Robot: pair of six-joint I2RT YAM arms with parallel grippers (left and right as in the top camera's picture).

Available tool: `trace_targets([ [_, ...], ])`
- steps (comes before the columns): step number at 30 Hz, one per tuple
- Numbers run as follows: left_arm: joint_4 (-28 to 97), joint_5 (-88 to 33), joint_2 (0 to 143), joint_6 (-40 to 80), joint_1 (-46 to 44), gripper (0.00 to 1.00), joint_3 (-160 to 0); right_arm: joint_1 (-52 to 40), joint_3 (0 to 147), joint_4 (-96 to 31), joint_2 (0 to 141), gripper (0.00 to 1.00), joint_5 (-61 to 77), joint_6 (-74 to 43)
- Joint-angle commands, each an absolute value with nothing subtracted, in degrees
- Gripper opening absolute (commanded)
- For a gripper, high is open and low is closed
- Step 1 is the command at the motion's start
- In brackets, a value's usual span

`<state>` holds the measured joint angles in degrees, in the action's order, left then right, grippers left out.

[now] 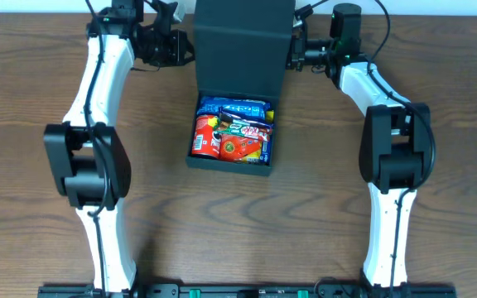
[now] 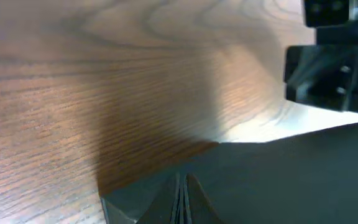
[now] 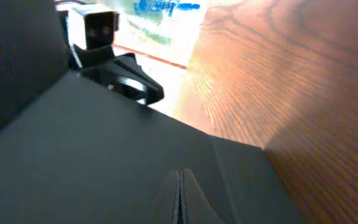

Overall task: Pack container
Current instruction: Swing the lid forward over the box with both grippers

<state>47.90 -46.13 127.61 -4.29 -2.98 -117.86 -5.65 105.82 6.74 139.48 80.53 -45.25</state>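
Brown wooden worktop [image 1: 23, 99] carries the container [image 1: 228, 170], long axis running between the worktop's near and far edges, lid [image 1: 243, 41] raised at the far end; left jaws and right jaws closed beside the lid.

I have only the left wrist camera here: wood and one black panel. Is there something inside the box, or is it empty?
Observer: It is not empty. The box holds snack packets, blue at the far side, red nearer.
Operator: And the lid, is it down?
Observer: No. The lid stands up open behind the packets.
Operator: The right pincer is blurred for me. Open or shut?
Observer: Shut. In its own camera the right pincer has both fingers pressed together.
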Motion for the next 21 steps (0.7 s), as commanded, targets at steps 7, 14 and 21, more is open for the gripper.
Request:
trace_targets([
  [7, 53.91, -48.29, 122.08, -16.86, -3.11, 0.06, -119.46, -7.81, 106.83, 6.92, 134.56, 0.02, 86.52, -45.84],
  [14, 55.92, -47.42, 120.22, -18.55, -2.98, 0.06, -119.46, -8.05, 106.83, 6.92, 134.43, 0.02, 88.23, -46.7],
  [21, 59.02, -47.4, 119.96, -20.93, -2.98, 0.05, -119.46, -9.04, 106.83, 6.87, 134.37, 0.02, 89.25, -46.72],
])
